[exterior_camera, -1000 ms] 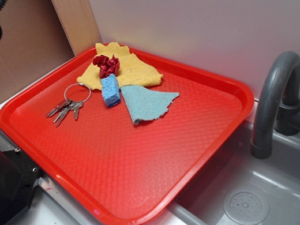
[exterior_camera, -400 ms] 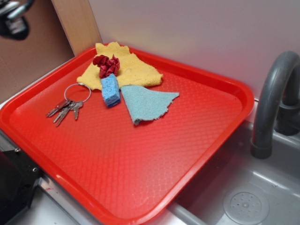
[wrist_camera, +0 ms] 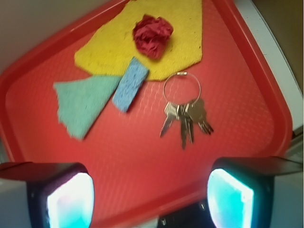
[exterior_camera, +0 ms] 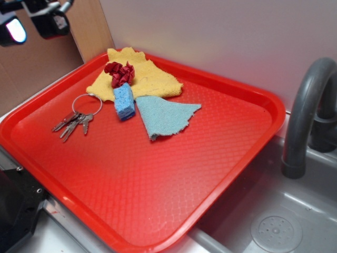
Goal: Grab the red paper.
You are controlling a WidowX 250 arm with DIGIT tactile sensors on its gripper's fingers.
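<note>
Claw [wrist_camera: 149,199]: high over the tray's near-left corner, fingers spread wide apart, nothing between them; in the exterior view it shows only at the top left edge [exterior_camera: 37,21].
Fingers: two pale, glowing pads [wrist_camera: 71,202] frame the bottom of the wrist view.
Red paper [exterior_camera: 119,73]: a dark crimson crumpled wad resting on the yellow cloth, toward the tray's far-left corner; well apart from the claw [wrist_camera: 152,35].
Yellow cloth [exterior_camera: 147,79]: spread flat on the tray under the paper.
Blue sponge [exterior_camera: 124,101]: just beside the paper, partly overlapping the yellow cloth's edge.
Light blue cloth [exterior_camera: 164,116]: a triangular piece next to the sponge, its corner touching the yellow cloth.
Keys [exterior_camera: 73,122]: a bunch on a wire ring, lying on bare tray near the sponge.
Tray [exterior_camera: 158,184]: bright red plastic, holding all the items.
Sink [exterior_camera: 274,226]: grey basin with a faucet [exterior_camera: 303,110] beside the tray.
</note>
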